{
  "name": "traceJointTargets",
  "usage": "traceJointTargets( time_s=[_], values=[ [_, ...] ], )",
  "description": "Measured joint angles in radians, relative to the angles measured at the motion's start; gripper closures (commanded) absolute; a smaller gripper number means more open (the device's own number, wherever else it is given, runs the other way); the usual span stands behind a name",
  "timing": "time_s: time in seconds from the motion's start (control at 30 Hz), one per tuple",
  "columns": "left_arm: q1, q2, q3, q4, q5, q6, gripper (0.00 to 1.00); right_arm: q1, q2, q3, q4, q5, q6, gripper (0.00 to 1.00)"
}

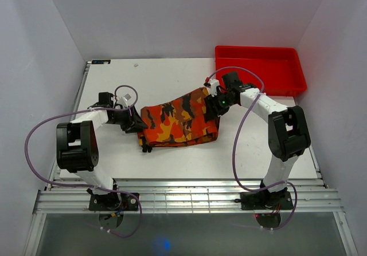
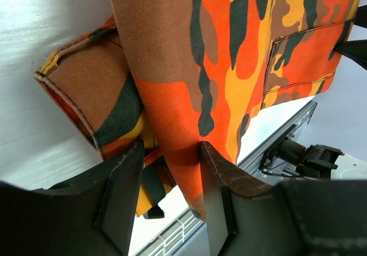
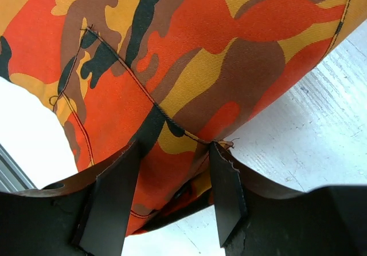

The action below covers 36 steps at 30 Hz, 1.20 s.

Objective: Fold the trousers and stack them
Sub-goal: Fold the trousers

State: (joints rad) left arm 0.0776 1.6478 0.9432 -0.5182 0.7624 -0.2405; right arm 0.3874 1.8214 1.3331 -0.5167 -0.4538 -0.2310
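Left wrist view: the left end effector [image 2: 171, 153] stands part-way closed, and a fold of the trousers [image 2: 229, 50] lies between the fingers, not yet gripped. Beneath the raised fold a lower layer lies on the desk [image 2: 28, 32]. In the right wrist view the right end effector [image 3: 175, 153] is likewise half closed, loosely around a seamed edge of cloth above the desk. The top view shows the trousers at mid-desk between the two arms, already doubled into a short band. The tray [image 1: 259, 67] sits at the far right corner, close to the cloth.

The step in hand appears to be taking hold of the cloth to adjust the fold. Done well, both arms would travel together at one height, lay the edge squarely on the lower layer, and release only once the cloth rests down. An uneven pull could drag the lower layer askew.
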Motion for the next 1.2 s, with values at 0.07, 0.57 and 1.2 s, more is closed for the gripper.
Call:
traceJointTargets(
  time_s=[0.07,0.57,1.2],
  values=[
    [-0.008,0.017,0.000,0.002,0.005,-0.008,0.50,-0.001,0.007,0.000,0.005,-0.009,0.013,0.43],
    [-0.034,-0.007,0.041,-0.037,0.167,0.000,1.00,-0.008,0.020,-0.016,0.048,-0.029,0.064,0.39],
    [0.113,-0.051,0.062,-0.188,0.251,0.158,0.94,-0.013,0.039,-0.038,0.072,-0.044,0.077,0.35]
  ],
)
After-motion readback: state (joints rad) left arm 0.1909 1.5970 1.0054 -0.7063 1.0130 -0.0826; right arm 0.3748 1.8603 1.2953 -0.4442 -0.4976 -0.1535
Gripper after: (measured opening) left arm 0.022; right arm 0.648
